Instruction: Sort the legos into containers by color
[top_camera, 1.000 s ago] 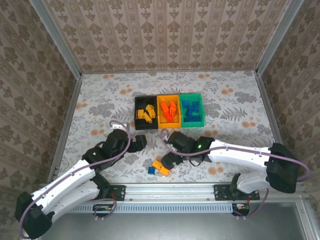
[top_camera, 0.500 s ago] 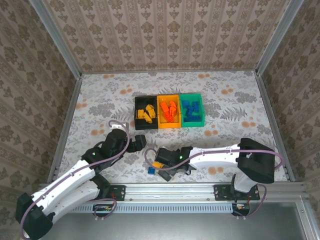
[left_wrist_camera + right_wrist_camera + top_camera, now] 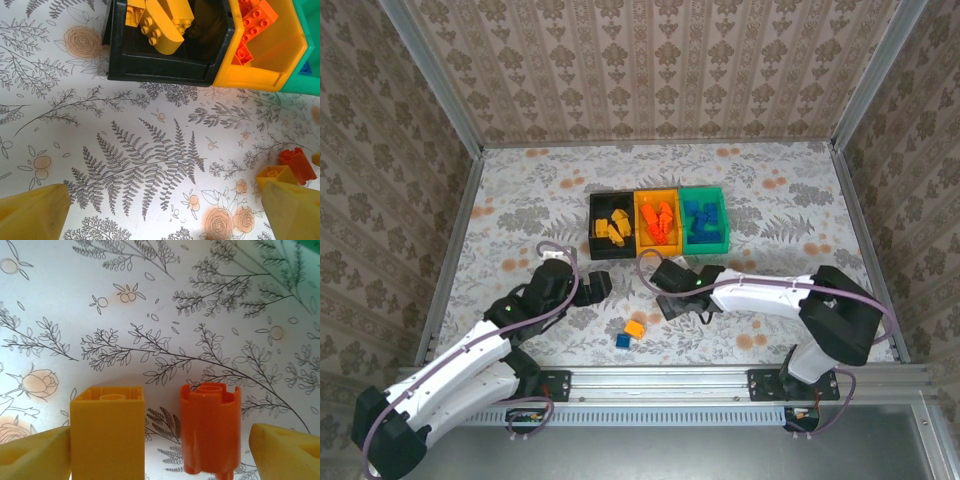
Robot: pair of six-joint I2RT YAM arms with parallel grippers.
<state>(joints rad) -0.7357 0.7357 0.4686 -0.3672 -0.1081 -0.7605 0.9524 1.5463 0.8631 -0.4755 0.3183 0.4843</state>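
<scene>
Leftward, the left gripper point(image 3: 165, 216) hangs over the table point(image 3: 150, 150), fingers wide apart, short of the black bin point(image 3: 612, 253). Joined in a row, black bin, orange bin point(image 3: 658, 252) and green bin point(image 3: 705, 247) hold yellow, red-orange and blue bricks point(image 3: 658, 222) respectively. The right gripper point(image 3: 160, 452), fingers apart, straddles a yellow brick point(image 3: 107, 432) and an orange brick point(image 3: 209, 427) lying on the table, neither clamped.

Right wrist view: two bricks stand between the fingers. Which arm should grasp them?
Right. The yellow brick and the orange brick stand between the right gripper's open fingers. The left gripper hovers open over the table before the black bin.
</scene>
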